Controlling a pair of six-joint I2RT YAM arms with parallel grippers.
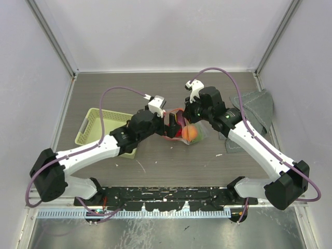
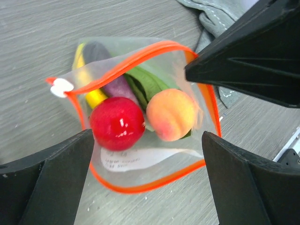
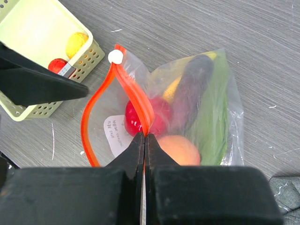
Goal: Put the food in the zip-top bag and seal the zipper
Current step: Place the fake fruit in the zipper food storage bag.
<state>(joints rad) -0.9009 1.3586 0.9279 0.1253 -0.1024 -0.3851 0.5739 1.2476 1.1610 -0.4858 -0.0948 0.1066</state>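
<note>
Left wrist view: your left pincer (image 2: 147,140) stands fully spread and empty over the zip-top bag (image 2: 140,164), mid-desk (image 1: 155,88). Your right pincer (image 3: 144,138) is clamped on the zipper (image 3: 96,105). Some of the food (image 2: 117,123) lies inside; the mouth gapes unsealed.

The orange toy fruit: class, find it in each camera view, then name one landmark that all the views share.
Top external: orange toy fruit mid-frame, inside the zip-top bag.
Left wrist: orange toy fruit at centre, right of the red fruit.
Right wrist: orange toy fruit low centre, just right of the right tool.
Shared landmark: the red-orange zipper at the bag's mouth.
</note>
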